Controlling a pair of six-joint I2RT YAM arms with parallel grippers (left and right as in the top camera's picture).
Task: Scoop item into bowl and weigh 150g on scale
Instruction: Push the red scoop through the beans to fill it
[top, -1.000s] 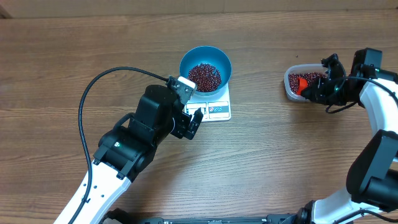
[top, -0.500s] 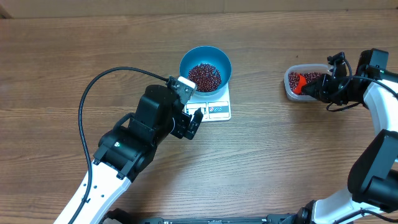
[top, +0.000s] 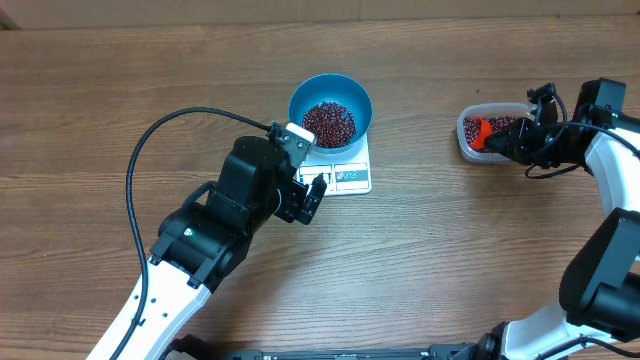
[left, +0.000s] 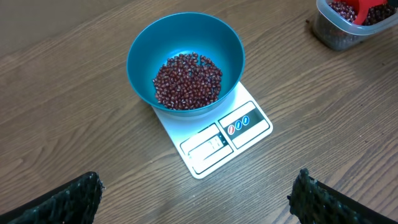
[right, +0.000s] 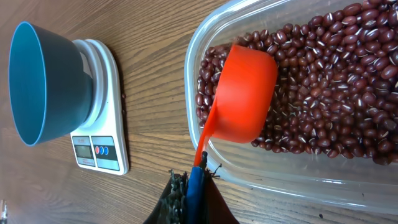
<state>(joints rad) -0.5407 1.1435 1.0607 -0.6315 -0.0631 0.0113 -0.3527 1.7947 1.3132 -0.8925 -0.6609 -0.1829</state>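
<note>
Right gripper (right: 189, 186): clenched on scoop (right: 245, 93), dipped among tub (right: 261, 177) beans (right: 336, 81) to load.
Left gripper (left: 196, 190): released, clear of scale (left: 214, 140) and bowl (left: 149, 50), sparing the reading.

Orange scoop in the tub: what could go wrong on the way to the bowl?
The right gripper holds the orange scoop only by its handle end, so a loaded scoop may swivel and spill beans between tub and bowl. The open left gripper sits close before the scale; a nudge could upset the reading.
</note>
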